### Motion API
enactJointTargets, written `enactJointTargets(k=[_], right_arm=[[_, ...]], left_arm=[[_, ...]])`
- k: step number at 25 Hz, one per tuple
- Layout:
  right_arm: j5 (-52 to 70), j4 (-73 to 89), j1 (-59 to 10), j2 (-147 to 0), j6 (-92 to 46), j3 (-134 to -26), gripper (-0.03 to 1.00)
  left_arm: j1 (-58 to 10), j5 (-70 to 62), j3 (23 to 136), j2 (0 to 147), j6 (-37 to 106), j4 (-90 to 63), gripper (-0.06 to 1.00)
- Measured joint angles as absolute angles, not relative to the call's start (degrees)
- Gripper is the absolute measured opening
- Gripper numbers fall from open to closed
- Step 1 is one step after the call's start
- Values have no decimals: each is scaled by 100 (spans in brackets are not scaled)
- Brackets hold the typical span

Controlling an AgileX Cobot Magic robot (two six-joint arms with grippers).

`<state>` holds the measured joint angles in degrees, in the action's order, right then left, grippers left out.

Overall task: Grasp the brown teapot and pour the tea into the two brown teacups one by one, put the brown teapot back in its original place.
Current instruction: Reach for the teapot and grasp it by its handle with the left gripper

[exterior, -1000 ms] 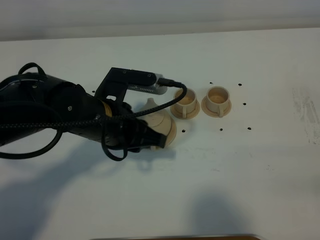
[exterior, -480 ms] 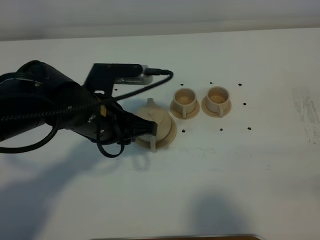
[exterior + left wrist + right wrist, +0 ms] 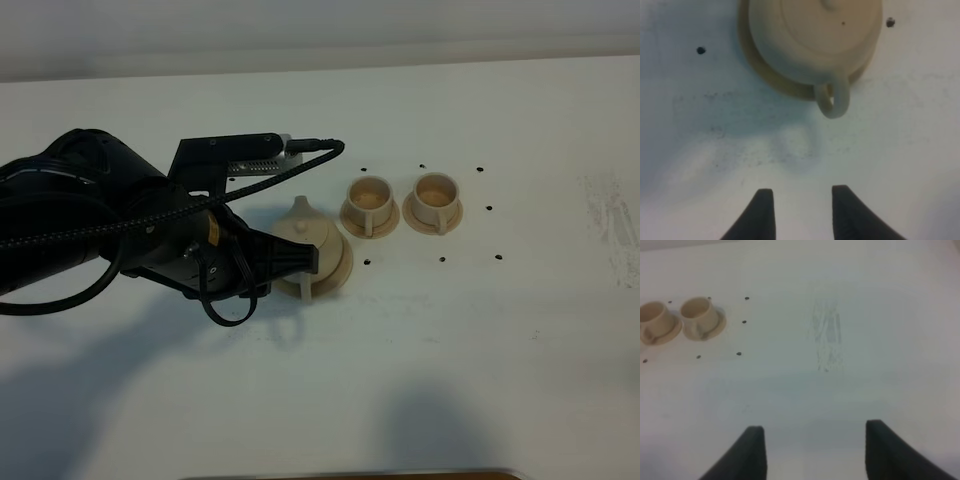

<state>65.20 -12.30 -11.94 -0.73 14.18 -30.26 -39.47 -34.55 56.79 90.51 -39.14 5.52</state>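
The brown teapot (image 3: 325, 245) (image 3: 815, 35) stands upright on its original place, the wide flat saucer (image 3: 346, 272) (image 3: 757, 70), left of the cups. Its loop handle (image 3: 833, 100) points toward my left gripper (image 3: 802, 195) (image 3: 297, 258), which is open a short way back from it, touching nothing. The two brown teacups (image 3: 371, 198) (image 3: 436, 192) sit side by side on small saucers to the teapot's right, and also show as cups (image 3: 652, 319) (image 3: 697, 314) in the right wrist view. My right gripper (image 3: 815, 440) is open over bare table and is out of the high view.
Small black dots (image 3: 443, 260) mark the white table around the cups and teapot. A scuffed grey patch (image 3: 610, 220) (image 3: 827, 335) lies toward the right. The left arm's cable (image 3: 230, 310) loops beside the teapot. A brown strip (image 3: 350, 475) shows at the front edge.
My left arm has drawn back to the left, away from the teapot, uncovering it. The teapot rests on its saucer. The cups have not moved.
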Motion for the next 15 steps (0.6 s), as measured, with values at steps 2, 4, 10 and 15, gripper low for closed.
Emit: enactJointTargets(k=[2, 4, 10, 15], right_arm=[[6520, -1230, -1194, -73, 1418, -3026, 43], [6520, -1230, -1194, -73, 1418, -3026, 43], [6520, -1230, -1194, -73, 1418, -3026, 43], [6520, -1230, -1194, -73, 1418, -3026, 43]], left_arm=[[-3947, -3481, 5679, 9046, -4049, 552, 35], [-3953, -3532, 5679, 9046, -4254, 552, 35], [-4000, -3656, 5679, 9046, -4999, 558, 35], [-4000, -3649, 5679, 9046, -5062, 558, 35]])
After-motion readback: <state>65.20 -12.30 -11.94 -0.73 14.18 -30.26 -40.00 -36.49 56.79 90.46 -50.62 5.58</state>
